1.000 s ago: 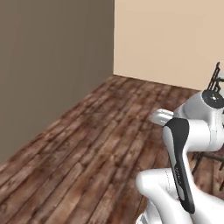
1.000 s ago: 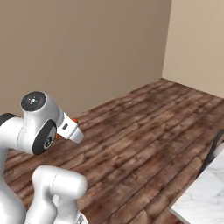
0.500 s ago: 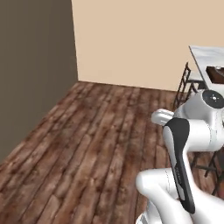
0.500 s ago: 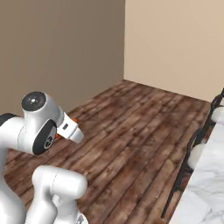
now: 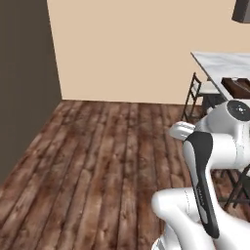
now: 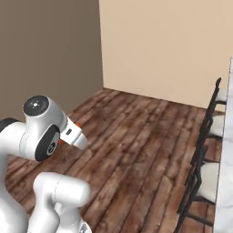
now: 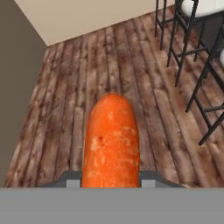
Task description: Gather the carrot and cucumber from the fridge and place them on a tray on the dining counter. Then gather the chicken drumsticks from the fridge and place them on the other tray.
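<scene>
Carrot [image 7: 111, 142], clamped in gripper [image 7: 111, 175] at lower centre of hand view; risk of slipping onto wood floor [image 7: 65, 87] or clipping bar stools [image 7: 192, 52] at upper right

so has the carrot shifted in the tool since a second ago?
No. The carrot shows the same orange sliver beside the arm's white joint; only the background swung as the base turned.

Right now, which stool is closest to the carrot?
In the hand view, it is the stool at the right edge, whose dark slanted legs come lowest in the picture, level with the carrot. The other two stools stand farther away at the top.
</scene>
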Tool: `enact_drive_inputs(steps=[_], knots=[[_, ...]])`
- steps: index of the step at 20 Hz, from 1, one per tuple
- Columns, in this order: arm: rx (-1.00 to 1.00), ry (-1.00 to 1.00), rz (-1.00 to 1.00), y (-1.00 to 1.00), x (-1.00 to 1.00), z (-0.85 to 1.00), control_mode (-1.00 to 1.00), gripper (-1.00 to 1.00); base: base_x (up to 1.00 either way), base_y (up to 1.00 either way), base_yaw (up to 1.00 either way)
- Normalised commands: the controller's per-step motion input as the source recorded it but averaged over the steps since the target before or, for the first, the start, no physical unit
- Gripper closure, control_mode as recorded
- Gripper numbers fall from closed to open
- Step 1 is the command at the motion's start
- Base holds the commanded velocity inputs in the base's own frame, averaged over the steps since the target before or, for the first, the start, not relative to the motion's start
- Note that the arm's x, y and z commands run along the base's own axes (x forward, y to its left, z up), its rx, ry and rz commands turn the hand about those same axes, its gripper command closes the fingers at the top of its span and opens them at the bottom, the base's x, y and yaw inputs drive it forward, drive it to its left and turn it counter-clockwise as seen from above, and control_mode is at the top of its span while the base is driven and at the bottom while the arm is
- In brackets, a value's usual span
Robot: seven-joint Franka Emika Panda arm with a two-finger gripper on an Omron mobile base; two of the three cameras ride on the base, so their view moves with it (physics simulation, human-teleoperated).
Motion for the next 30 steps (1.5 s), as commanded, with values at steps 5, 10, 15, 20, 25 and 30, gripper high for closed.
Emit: enact_drive_inputs(steps=[5, 10, 15, 20, 25, 30], knots=[[0.00, 0.00, 0.00, 0.00, 0.00, 0.00, 1.00, 1.00, 0.89, 0.39, -0.27], [0.00, 0.00, 0.00, 0.00, 0.00, 0.00, 1.00, 1.00, 0.77, 0.15, -0.34], [0.00, 0.00, 0.00, 0.00, 0.00, 0.00, 1.00, 1.00, 0.73, 0.05, -0.36], [0.00, 0.00, 0.00, 0.00, 0.00, 0.00, 1.00, 1.00, 0.67, 0.17, -0.35], [0.00, 0.00, 0.00, 0.00, 0.00, 0.00, 1.00, 1.00, 0.53, 0.20, -0.34], [0.00, 0.00, 0.00, 0.00, 0.00, 0.00, 1.00, 1.00, 0.48, 0.17, -0.38]])
